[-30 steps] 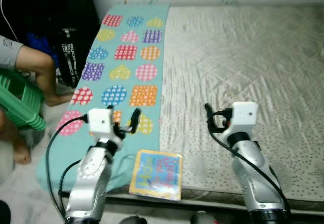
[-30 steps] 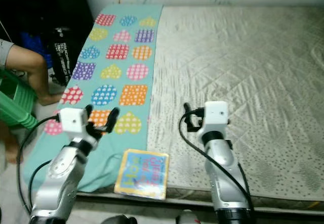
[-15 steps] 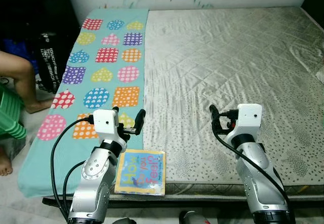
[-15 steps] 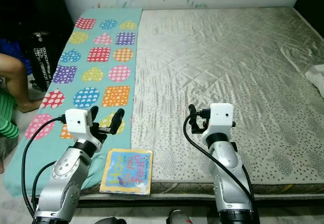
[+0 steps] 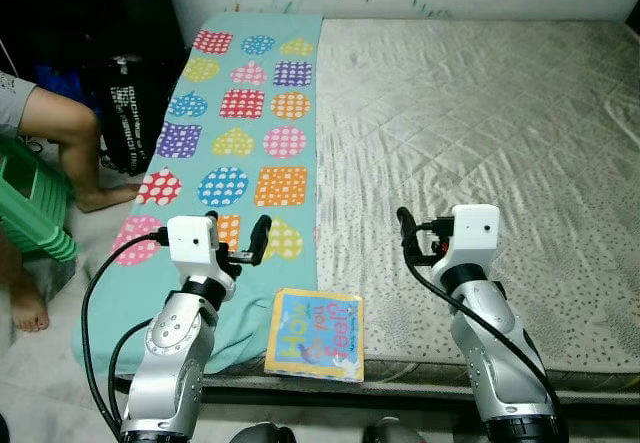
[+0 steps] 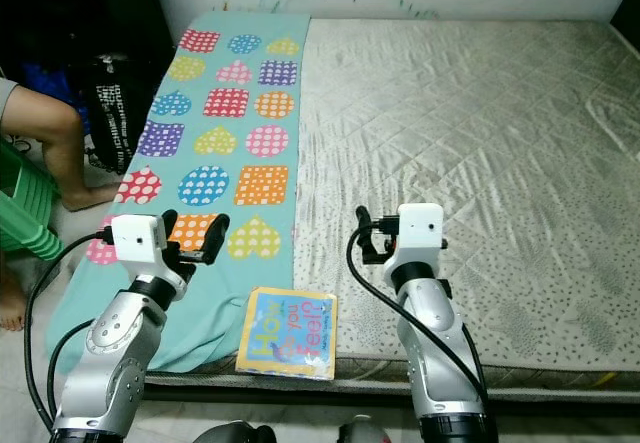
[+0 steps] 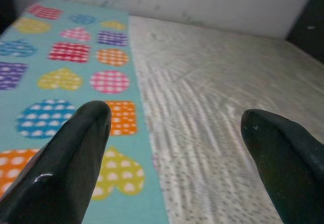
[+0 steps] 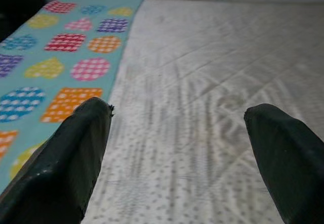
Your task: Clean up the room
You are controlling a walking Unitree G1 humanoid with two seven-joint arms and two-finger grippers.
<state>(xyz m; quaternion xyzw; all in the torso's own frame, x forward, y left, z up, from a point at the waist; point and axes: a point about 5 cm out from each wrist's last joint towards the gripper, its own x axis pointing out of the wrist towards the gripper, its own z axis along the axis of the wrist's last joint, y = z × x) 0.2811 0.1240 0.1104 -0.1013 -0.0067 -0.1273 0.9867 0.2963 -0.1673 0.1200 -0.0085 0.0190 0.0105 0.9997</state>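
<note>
1. A wide bed (image 5: 480, 133) lies ahead, its mattress covered in a pale grey quilted sheet with small dots near the front edge.
2. Along the bed's left side lies a teal blanket (image 5: 240, 133) printed with dotted hearts, circles and squares in red, yellow, orange, blue and purple; its near end hangs over the front edge of the mattress.
3. A children's picture book (image 5: 315, 335) with a blue cover and colourful lettering lies flat at the front edge of the bed, just beside the teal blanket's hanging corner and partly on the grey sheet.
4. The left tool (image 7: 177, 133) is raised above the near end of the teal blanket, its two black fingers (image 7: 71, 153) set wide apart with nothing between them; it points along the bed toward the far wall.
5. The right tool (image 8: 177, 133) hovers over the grey sheet, to the right of the blanket's edge, its black fingers (image 8: 76, 153) likewise spread apart and holding nothing.
6. The book sits between the two silver arms and nearer the robot than either tool, touching neither.
7. On the floor to the left of the bed a person's bare leg (image 5: 70, 143) and foot (image 5: 30, 308) show, beside a green plastic stool (image 5: 30, 208).
8. A black bag with white lettering (image 5: 130, 113) stands against the bed's left side in the dark corner.
</note>
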